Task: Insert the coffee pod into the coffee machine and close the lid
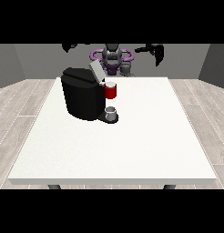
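On the white counter (132, 150), toward its far side at about ten o'clock from the centre, we see the black coffee machine (82, 98) standing upright. Its grey lid (96, 71) is raised and tilted back, so the top is open. A red pod holder (111, 91) sits at the machine's front, at three o'clock from the black body, and something pale shows in its top, which may be the coffee pod, though we cannot tell for sure. Below it, a small grey cup (111, 112) rests on the machine's base. At twelve o'clock, behind the counter's far edge, we see the robot's torso (113, 57). The hand at the view's right (157, 52) hangs in the air well apart from the machine, holding nothing; we cannot tell how its fingers lie. The hand at the view's left (69, 46) is also raised above the machine, touching nothing, its fingers too small to read.
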